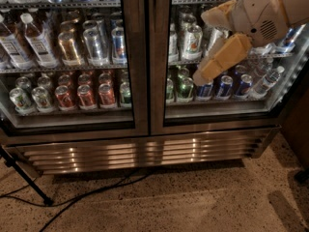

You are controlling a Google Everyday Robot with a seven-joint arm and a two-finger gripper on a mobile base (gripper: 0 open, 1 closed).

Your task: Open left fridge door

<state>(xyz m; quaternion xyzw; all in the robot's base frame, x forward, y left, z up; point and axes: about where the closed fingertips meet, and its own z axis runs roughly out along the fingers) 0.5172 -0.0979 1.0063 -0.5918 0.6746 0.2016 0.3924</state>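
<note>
The fridge [145, 129] fills the upper part of the camera view, with both glass doors shut. The left fridge door [137, 81] has a steel frame, and cans and bottles show behind its glass. No bar handle is clearly visible on it. My gripper [199, 47] is at the upper right, in front of the right door's glass [217, 105], right of the centre seam. Its tan fingers [222, 59] point down-left and stand apart, holding nothing. It is well apart from the left door.
A louvred steel grille [145, 151] runs along the fridge base. A black cable [96, 190] lies on the speckled floor, and a black stand leg [26, 180] slants at the lower left. A dark object [301, 175] sits at the right edge.
</note>
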